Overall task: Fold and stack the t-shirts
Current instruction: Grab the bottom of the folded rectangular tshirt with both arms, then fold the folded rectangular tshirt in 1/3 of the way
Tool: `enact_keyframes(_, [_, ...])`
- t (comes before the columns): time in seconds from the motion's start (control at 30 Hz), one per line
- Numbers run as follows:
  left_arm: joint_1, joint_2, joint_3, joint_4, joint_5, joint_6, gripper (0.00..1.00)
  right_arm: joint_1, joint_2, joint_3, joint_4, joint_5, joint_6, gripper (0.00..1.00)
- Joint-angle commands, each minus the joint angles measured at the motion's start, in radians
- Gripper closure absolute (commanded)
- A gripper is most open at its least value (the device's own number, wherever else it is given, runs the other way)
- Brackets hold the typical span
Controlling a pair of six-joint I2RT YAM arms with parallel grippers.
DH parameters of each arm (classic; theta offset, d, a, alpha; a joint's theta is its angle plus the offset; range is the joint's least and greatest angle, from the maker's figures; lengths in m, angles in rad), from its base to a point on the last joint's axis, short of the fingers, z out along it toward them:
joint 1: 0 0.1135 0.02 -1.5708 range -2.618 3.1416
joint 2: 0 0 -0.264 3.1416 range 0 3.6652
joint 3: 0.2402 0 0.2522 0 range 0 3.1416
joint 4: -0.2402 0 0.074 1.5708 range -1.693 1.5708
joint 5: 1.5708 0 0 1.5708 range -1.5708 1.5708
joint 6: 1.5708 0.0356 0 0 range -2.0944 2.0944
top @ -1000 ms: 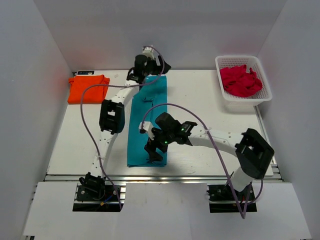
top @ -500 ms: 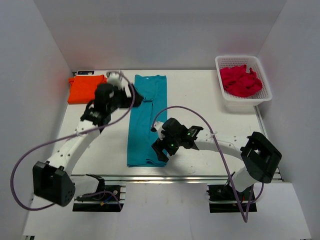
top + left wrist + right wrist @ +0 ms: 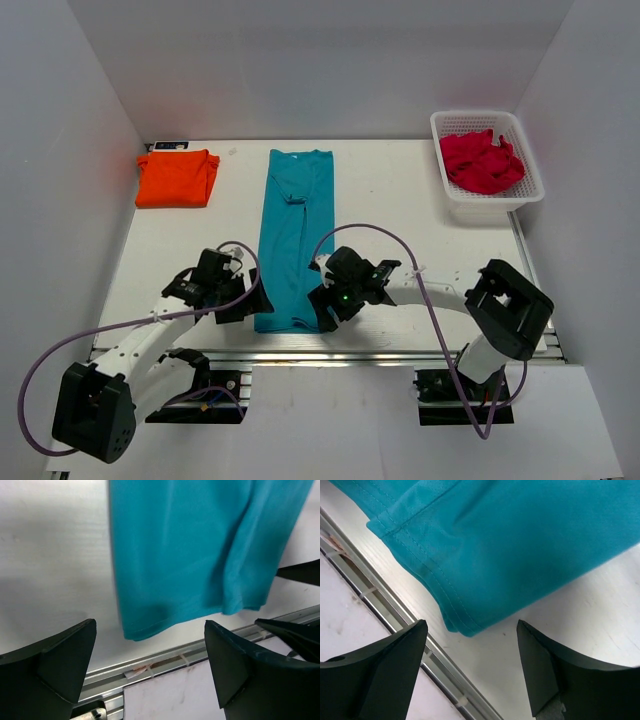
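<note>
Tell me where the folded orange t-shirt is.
Top view: the folded orange t-shirt lies at the far left corner of the table, apart from the long teal t-shirt on its right.

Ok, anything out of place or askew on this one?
Nothing stands out. The teal t-shirt lies flat in a long, slightly slanted strip; the orange t-shirt sits folded far left. Left gripper and right gripper are open at the teal hem.

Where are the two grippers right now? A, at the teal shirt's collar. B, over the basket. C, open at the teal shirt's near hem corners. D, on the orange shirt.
C: the left gripper and right gripper are each open at a near hem corner of the teal shirt, gripping nothing.
</note>
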Motion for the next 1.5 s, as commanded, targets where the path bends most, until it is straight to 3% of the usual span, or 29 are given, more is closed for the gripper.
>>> enact_keyframes(0.0, [-0.015, -0.016, -0.071, 0.014, 0.079, -0.031, 0.01, -0.001, 0.018, -0.02, 0.061, -0.042, 0.06, 0.23])
enact_keyframes(0.17, [-0.024, 0.017, -0.091, 0.036, 0.05, -0.057, 0.18, -0.001, 0.05, -0.012, 0.072, -0.046, 0.071, 0.29])
enact_keyframes(0.2, [-0.024, 0.018, -0.103, 0.036, 0.05, -0.057, 0.27, -0.001, 0.055, -0.012, 0.071, -0.042, 0.069, 0.33])
enact_keyframes(0.27, [-0.033, 0.018, -0.117, 0.046, 0.064, -0.071, 0.35, -0.001, 0.05, -0.015, 0.066, -0.042, 0.072, 0.4])
enact_keyframes(0.3, [-0.033, 0.018, -0.132, 0.063, 0.064, -0.071, 0.44, -0.003, 0.05, -0.014, 0.066, -0.039, 0.075, 0.59])
enact_keyframes(0.4, [-0.042, 0.039, -0.132, 0.063, 0.073, -0.071, 0.62, -0.001, 0.055, -0.017, 0.089, -0.051, 0.074, 0.81])
enact_keyframes(0.47, [-0.042, 0.039, -0.132, 0.063, 0.093, -0.071, 0.71, 0.0, 0.063, -0.017, 0.058, -0.049, 0.075, 0.89])
enact_keyframes(0.53, [-0.042, 0.039, -0.132, 0.074, 0.104, -0.071, 0.87, 0.0, 0.061, -0.018, 0.055, -0.051, 0.075, 1.0])
enact_keyframes(0.6, [-0.042, 0.027, -0.132, 0.086, 0.113, -0.071, 1.0, -0.001, 0.046, -0.02, 0.055, -0.049, 0.071, 1.0])
enact_keyframes(0.87, [-0.042, -0.013, -0.012, 0.169, 0.207, -0.004, 1.0, -0.007, -0.002, 0.066, -0.046, 0.041, 0.054, 1.0])
enact_keyframes(1.17, [-0.021, 0.108, 0.16, 0.253, 0.052, 0.015, 1.0, -0.056, 0.007, 0.212, -0.121, 0.199, 0.054, 1.0])
enact_keyframes(1.47, [-0.021, 0.194, 0.259, 0.338, -0.072, -0.008, 1.0, -0.145, 0.132, 0.466, -0.196, 0.32, -0.017, 1.0])
